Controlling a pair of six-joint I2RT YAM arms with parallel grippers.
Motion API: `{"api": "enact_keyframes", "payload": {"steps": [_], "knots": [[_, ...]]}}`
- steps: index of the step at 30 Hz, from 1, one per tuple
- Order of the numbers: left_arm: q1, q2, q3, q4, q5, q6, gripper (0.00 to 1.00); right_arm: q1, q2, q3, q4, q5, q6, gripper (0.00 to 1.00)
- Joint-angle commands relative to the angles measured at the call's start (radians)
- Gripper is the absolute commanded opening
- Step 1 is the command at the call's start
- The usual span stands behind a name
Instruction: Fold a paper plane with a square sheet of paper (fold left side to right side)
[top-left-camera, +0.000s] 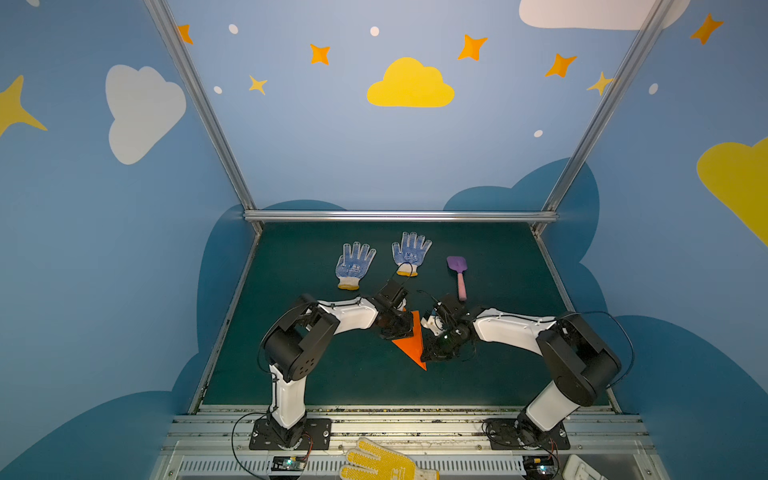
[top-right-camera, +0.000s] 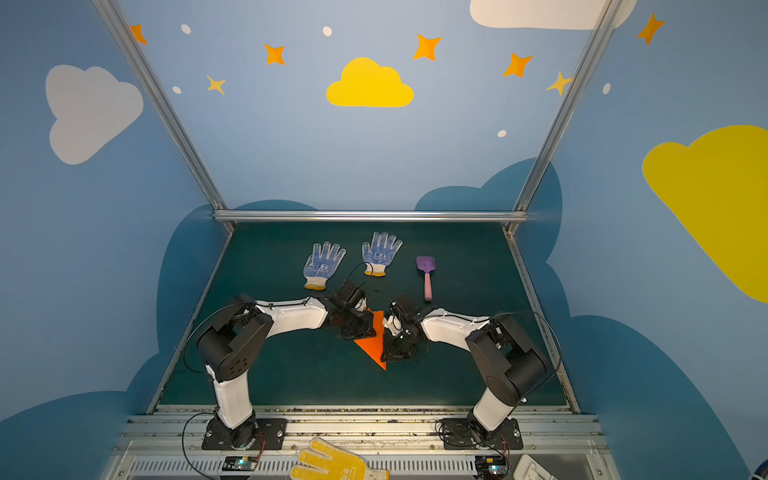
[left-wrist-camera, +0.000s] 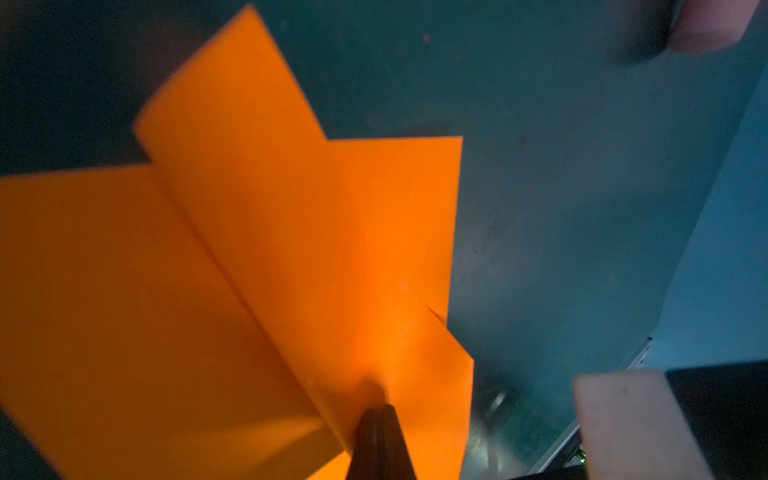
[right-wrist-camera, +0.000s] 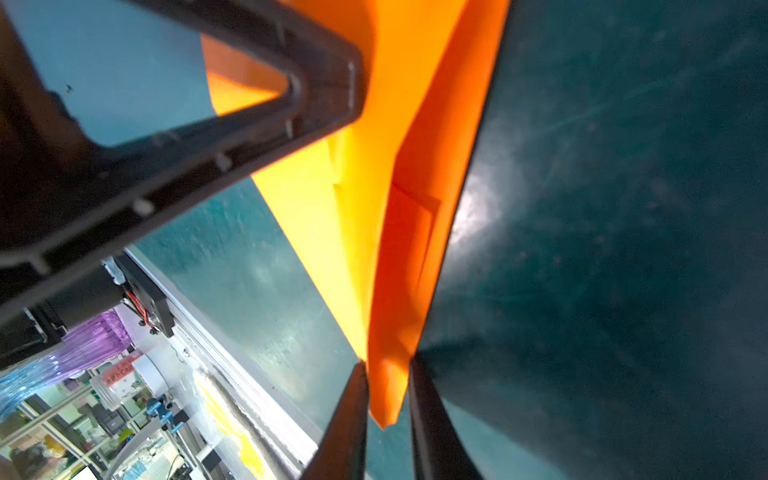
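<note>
Left gripper (left-wrist-camera: 380, 415) clamped, right gripper (right-wrist-camera: 386, 362) ajar

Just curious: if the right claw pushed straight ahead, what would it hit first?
The orange paper, already between the fingers of the right claw; past it, perhaps the left claw, depth unclear.

White-shelled arms (top-left-camera: 353, 316) with black joints (top-left-camera: 291, 353), cables (top-left-camera: 232, 436)

Two blue-dotted gloves (top-left-camera: 354, 266) (top-left-camera: 410, 252) lie flat on the green mat (top-left-camera: 498, 374), a purple-and-pink toy shovel (top-left-camera: 458, 272) near them. A yellow dotted glove (top-left-camera: 382, 462) rests across the front rail (top-left-camera: 457, 429).
</note>
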Motion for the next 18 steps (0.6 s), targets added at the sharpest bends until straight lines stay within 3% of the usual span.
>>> {"api": "enact_keyframes", "payload": {"steps": [1, 18], "knots": [[0.013, -0.007, -0.024, -0.056, -0.049, 0.012, 0.04, -0.002, 0.029, 0.006, -0.003, 0.013, -0.009, 0.17], [-0.046, -0.09, -0.024, -0.034, 0.032, 0.027, 0.04, -0.008, 0.033, 0.005, -0.003, 0.014, -0.014, 0.14]]}}
